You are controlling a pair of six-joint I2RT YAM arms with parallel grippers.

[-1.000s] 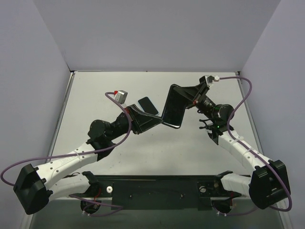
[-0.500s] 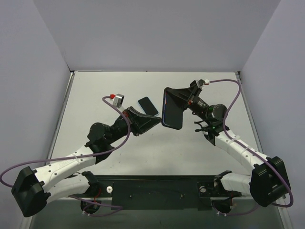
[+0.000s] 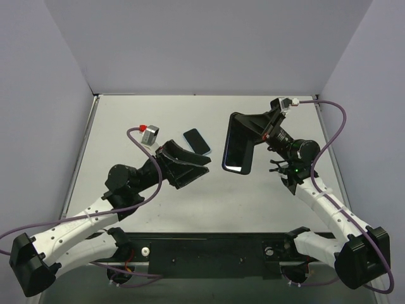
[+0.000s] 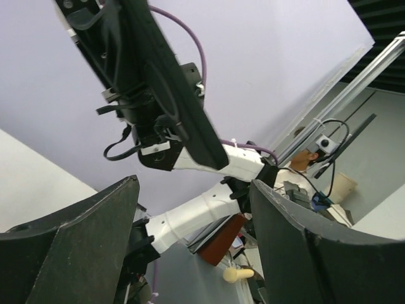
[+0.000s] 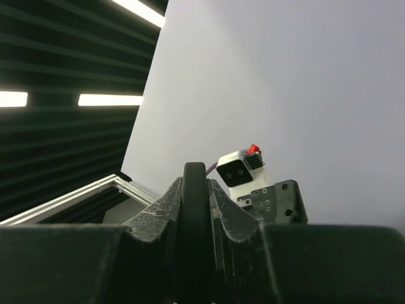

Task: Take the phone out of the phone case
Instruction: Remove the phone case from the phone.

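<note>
Left gripper point(image 3: 205, 166): jaws now apart and holding nothing. A second ago they were shut on nothing beside the lower edge of the phone point(image 3: 237, 149), and the arm has since drawn back to the left.
Right gripper point(image 3: 255, 126): clamped on the phone's upper edge, as before.
Phone: held tilted in the air above the table point(image 3: 126, 126), apart from the left gripper.
Case point(image 3: 231, 126): seemingly still on the phone; no separate shell shows.
Small dark slab point(image 3: 197, 140): flat on the table, just behind the left gripper, untouched.
Meaning for the task: the left jaws are open with no visible separation, so a fresh grasp is probably needed.
</note>
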